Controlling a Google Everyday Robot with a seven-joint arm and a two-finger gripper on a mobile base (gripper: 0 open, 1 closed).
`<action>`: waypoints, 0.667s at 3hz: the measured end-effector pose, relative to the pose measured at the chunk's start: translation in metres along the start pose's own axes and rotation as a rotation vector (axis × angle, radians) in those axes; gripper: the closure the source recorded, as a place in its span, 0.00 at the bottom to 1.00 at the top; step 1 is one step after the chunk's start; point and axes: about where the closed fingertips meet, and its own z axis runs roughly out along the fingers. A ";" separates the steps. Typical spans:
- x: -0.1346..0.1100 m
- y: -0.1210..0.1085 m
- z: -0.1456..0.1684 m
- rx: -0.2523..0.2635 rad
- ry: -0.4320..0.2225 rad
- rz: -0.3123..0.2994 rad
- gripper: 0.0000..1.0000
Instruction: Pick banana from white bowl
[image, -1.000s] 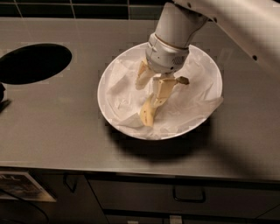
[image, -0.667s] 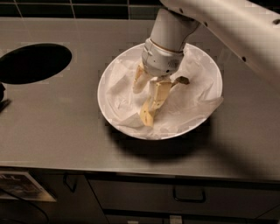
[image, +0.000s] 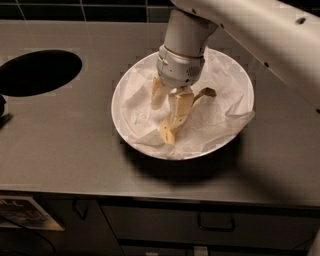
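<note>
The white bowl (image: 117, 112) stands on the steel counter, lined with crumpled white paper (image: 215, 117). The banana (image: 167, 134) lies in it, its yellow end pointing to the front left and its dark stem tip (image: 206, 92) to the right. My gripper (image: 167, 112) reaches down into the bowl from the white arm (image: 186, 45). Its cream-yellow fingers (image: 158, 94) are open and stand on either side of the banana's middle, which they partly hide. I cannot tell whether they touch it.
A dark oval hole (image: 39, 72) is cut in the counter at the left. A dark object (image: 2, 114) sits at the left edge. Drawers with a handle (image: 216, 223) lie below the counter's front edge. Dark tiles run along the back.
The gripper has shifted slightly left and lower into the bowl. The banana and bowl have not moved.
</note>
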 end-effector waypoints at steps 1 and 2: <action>-0.002 0.001 -0.002 -0.004 0.020 -0.011 0.46; -0.002 0.001 -0.001 -0.005 0.030 -0.019 0.46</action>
